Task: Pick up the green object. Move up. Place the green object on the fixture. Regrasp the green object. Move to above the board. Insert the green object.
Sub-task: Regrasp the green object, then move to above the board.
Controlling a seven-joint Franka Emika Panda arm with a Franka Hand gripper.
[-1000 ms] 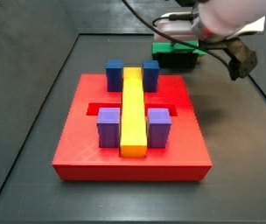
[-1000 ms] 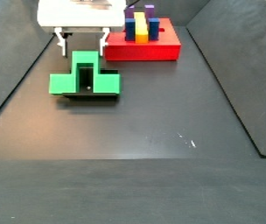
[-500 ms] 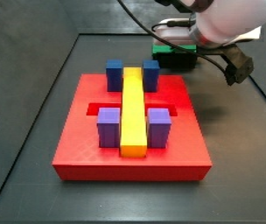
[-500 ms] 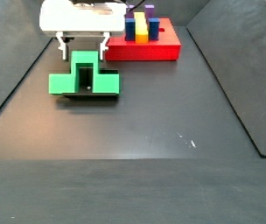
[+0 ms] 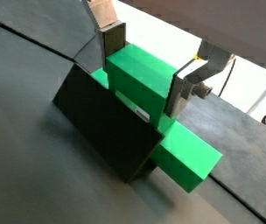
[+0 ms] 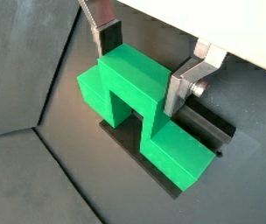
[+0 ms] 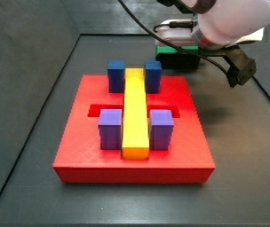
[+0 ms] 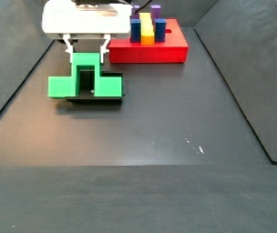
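The gripper [image 5: 154,63] pointed down at a slant, low over the floor. Its two flat silver fingers [image 6: 189,80] stood apart, one on each side of the green object [image 6: 133,86], close to its sides. In a side view the white arm [image 8: 80,16] rose above the gripper

Bright green object [image 8: 85,78] on the black fixture [image 5: 106,127]; silver-fingered gripper [image 6: 147,54] over it; red board [image 7: 132,133] carries yellow, blue, purple pieces.
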